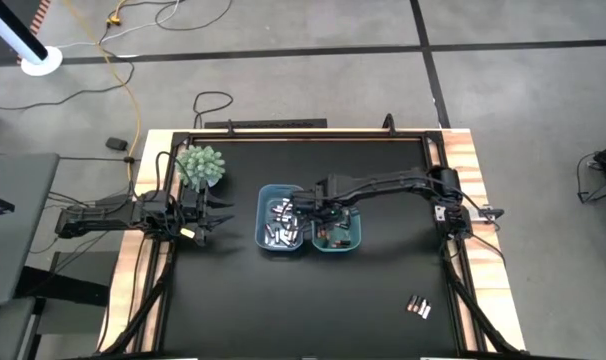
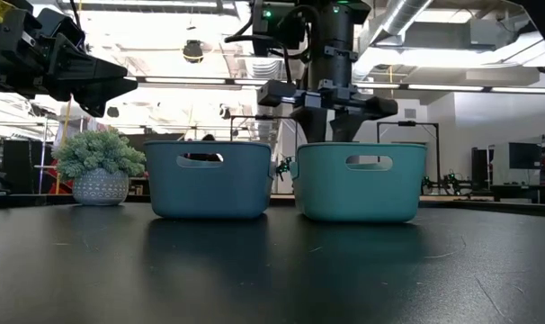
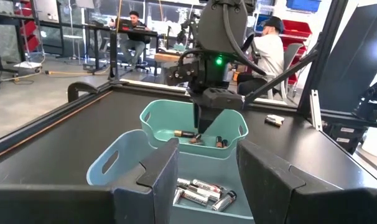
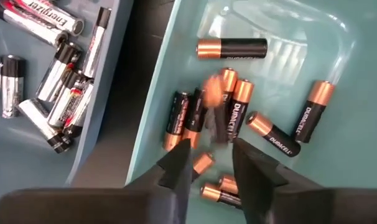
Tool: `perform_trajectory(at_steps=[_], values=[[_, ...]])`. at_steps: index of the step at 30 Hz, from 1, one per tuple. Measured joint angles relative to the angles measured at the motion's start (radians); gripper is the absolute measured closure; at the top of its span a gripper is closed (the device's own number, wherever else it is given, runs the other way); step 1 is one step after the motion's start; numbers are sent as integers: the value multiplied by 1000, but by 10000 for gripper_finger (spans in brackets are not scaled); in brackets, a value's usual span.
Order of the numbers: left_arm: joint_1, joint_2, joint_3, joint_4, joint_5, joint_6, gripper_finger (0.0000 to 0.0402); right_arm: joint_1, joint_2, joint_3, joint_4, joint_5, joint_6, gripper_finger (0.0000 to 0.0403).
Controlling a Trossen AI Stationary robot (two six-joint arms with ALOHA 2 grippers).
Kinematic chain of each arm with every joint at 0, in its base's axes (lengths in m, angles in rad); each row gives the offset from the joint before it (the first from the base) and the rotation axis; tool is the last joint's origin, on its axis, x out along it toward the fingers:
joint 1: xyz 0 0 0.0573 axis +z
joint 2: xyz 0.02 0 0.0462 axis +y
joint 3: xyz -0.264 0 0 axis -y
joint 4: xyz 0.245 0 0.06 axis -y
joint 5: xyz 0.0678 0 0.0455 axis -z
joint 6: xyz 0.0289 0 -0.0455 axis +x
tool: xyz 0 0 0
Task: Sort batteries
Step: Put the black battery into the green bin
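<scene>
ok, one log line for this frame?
left gripper: open, idle beside plant | right gripper: open, over teal bin, dark battery dropping | silver batteries: blue bin | three loose on table

R end effector [image 4: 207,163] parted, pointing down; L end effector [image 1: 215,217] open, idle.

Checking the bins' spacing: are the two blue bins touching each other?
No. The low view shows a sliver between the left bin and right bin.
</scene>
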Motion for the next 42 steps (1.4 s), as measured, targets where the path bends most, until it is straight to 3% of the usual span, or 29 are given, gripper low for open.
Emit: perform_trajectory(at_steps=[7,13,18,23,28,32,42], values=[[0,0,0,0,0,0,244,17,-1,0,-2,0,31,226],[0,0,0,-1,0,16,244,72,-62,0,-68,20,163,228],[0,0,0,-1,0,18,244,186,-145,0,-185,147,381,238],[0,0,0,0,-14,10,244,331,-186,0,-354,170,712,244],[0,0,0,2,-45,9,244,471,-185,0,-425,109,1042,246],[0,0,0,2,-50,8,244,531,-184,-27,-392,5,1076,246],[0,0,0,1,-54,7,244,599,-182,-139,-289,-127,1103,246]])
